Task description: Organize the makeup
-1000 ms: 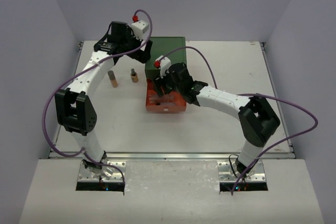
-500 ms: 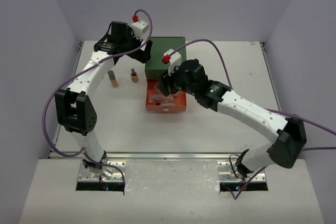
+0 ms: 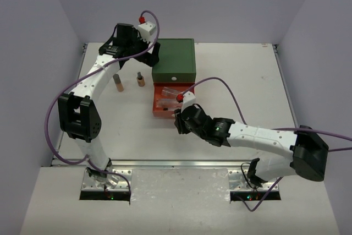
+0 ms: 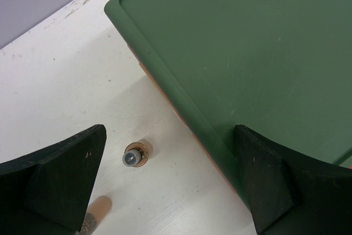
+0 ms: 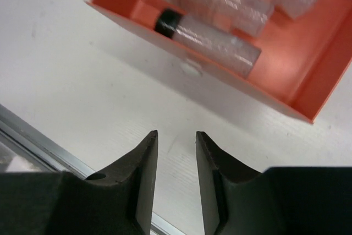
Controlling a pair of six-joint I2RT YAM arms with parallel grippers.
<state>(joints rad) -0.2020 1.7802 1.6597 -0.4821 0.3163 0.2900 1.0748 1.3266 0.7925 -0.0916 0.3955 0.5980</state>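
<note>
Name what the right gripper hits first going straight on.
Likely the orange drawer's front wall, just ahead of the right gripper; depth is unclear, so the table may come first.

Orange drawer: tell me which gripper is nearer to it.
Right. The right gripper hangs just in front of the orange drawer, at its near edge, empty. The left gripper sits beyond the drawer, by the green box, over its left edge.
</note>
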